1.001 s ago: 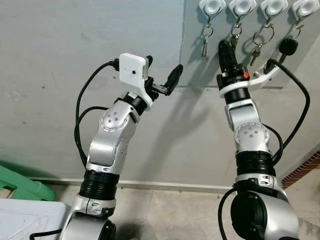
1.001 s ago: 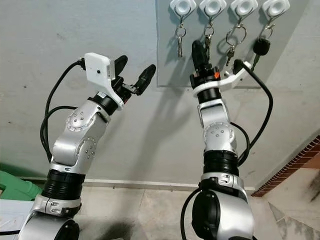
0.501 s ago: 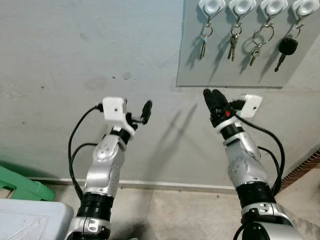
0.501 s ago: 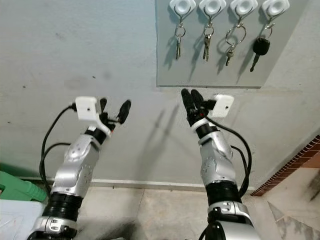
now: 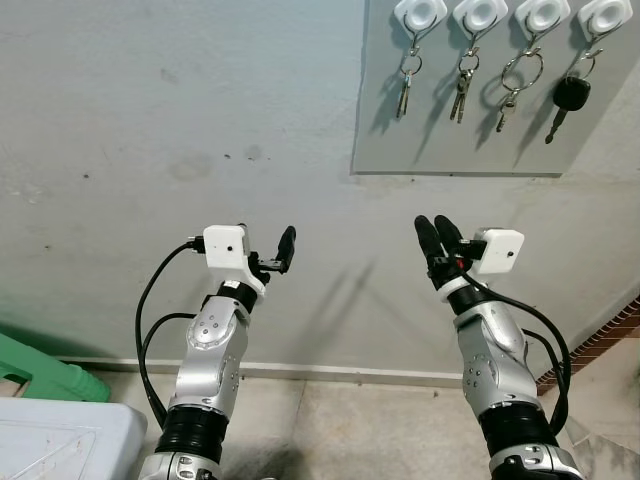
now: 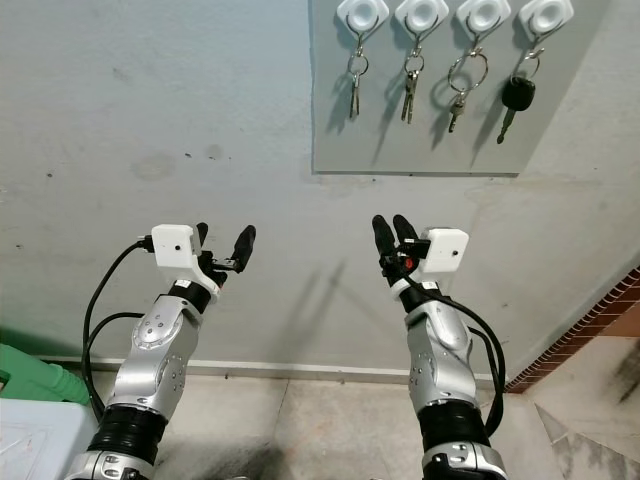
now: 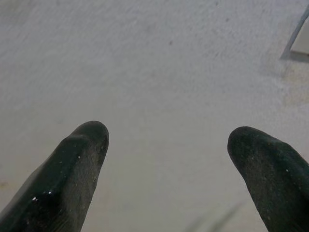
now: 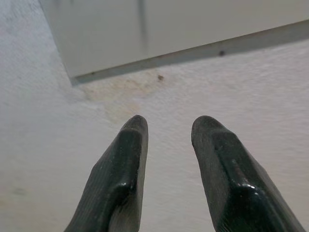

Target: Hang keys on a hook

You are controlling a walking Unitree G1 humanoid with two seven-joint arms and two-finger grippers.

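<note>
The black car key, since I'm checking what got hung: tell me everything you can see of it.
The black car key has a rounded black plastic head and a slim metal blade pointing down, tilted slightly. It dangles by a small ring from the rightmost white hook on the grey wall panel, beside three other key sets. Neither gripper touches it.

Silver arms — black fingers, cables

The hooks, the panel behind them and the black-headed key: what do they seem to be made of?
Hooks: glossy white moulded bodies, probably plastic. Panel: flat, matte grey sheet, material unclear. Black-headed key: shiny dark head, likely plastic, on a grey metallic-looking blade.
</note>
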